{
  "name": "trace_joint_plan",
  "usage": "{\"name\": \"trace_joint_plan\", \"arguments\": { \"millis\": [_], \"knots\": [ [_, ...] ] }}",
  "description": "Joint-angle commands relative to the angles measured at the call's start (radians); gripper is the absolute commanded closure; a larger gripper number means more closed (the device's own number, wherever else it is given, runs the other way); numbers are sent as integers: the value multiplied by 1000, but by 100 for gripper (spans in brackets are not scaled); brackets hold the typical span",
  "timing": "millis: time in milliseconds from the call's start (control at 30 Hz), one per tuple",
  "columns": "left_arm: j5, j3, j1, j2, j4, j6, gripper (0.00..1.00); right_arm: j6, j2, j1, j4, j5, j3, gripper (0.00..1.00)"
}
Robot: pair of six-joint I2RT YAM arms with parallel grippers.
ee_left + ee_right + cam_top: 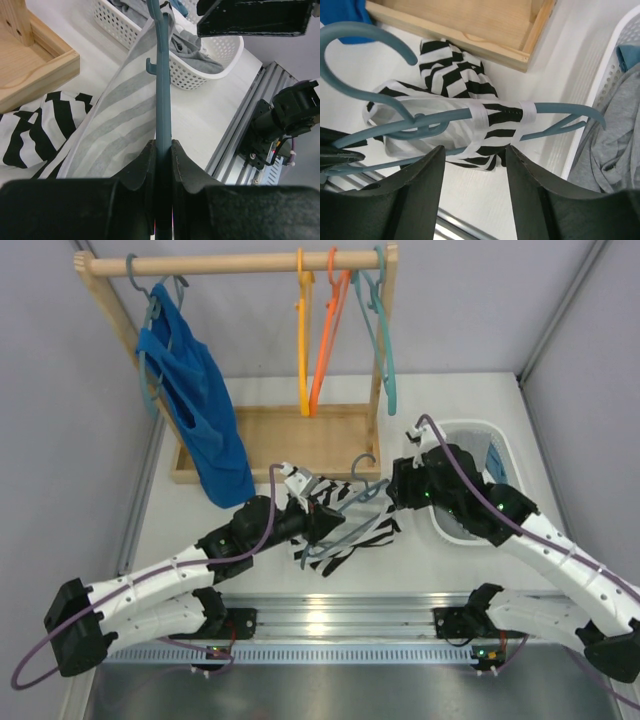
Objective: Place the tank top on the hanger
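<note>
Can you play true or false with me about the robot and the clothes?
1. The left gripper pinches the hanger. True.
2. The right gripper squeezes the striped top. False: the right gripper's jaws are open above the striped top.
3. A blue top hangs on the wooden rack. True.
4. The white basket is empty. False: a grey garment lies in the white basket.

No text, label, brand or number is legible on anything.
</note>
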Motion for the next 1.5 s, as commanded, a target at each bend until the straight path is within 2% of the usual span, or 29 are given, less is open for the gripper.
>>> {"name": "trace_joint_plan", "arguments": {
  "millis": [0,100,300,467,733,867,1233,1333,1433,1467],
  "knots": [
    [-23,1,0,2,145,-13,100,-6,-111,8,146,-3,-52,47],
    [-10,4,0,12,148,-13,100,-32,-156,28,235,-47,-105,42],
    [2,15,0,36,148,-13,100,-100,-110,104,307,12,-112,42],
    [11,25,0,50,150,-12,100,-138,-29,110,341,15,-89,49],
    [17,33,-1,55,144,-9,100,-138,28,118,387,22,-98,50],
    [13,30,-4,56,147,-9,100,-120,51,126,405,29,-102,58],
    [6,35,-8,56,142,-3,100,-99,86,163,453,98,-126,61],
    [6,33,-8,52,140,-3,100,-91,91,170,470,110,-137,64],
    [5,33,-8,55,139,-4,100,-83,91,175,484,126,-149,76],
    [3,32,-8,55,139,-6,100,-82,96,173,485,132,-151,87]
  ]
}}
